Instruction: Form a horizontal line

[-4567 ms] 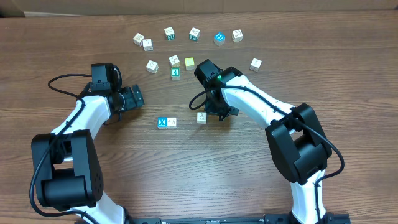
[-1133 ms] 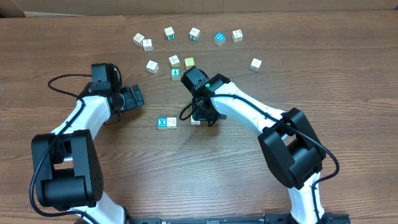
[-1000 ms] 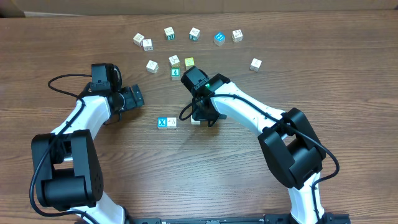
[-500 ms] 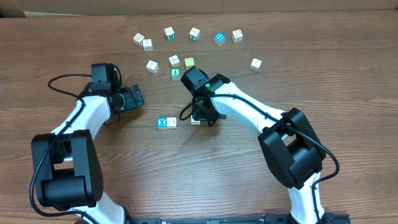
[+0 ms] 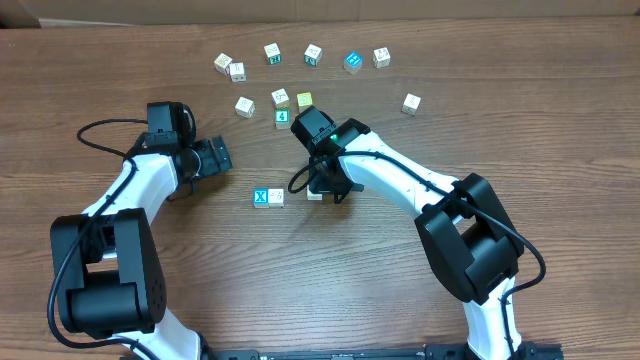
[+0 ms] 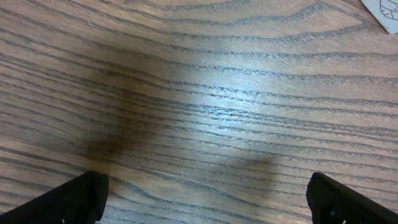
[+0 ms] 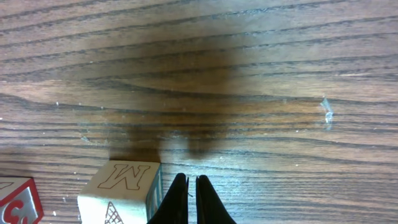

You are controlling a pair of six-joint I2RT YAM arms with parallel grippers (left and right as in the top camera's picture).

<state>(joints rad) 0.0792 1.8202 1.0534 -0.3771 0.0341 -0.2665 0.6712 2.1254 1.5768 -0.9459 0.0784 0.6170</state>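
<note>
The blue X cube and a cream cube are set touching, side by side, near the middle of the worktop. A second cream cube, marked M, is found just right of them, beside the right tool, which is pressed together on nothing. The teal-green cube is seen farther back. The left tool is held spread wide above bare wood

- Table: brown wood grain.
- Cream M cube lies just beside the right hand.
- Blue X cube lies near that hand.
- Scattered cubes lie beyond both hands.
</note>
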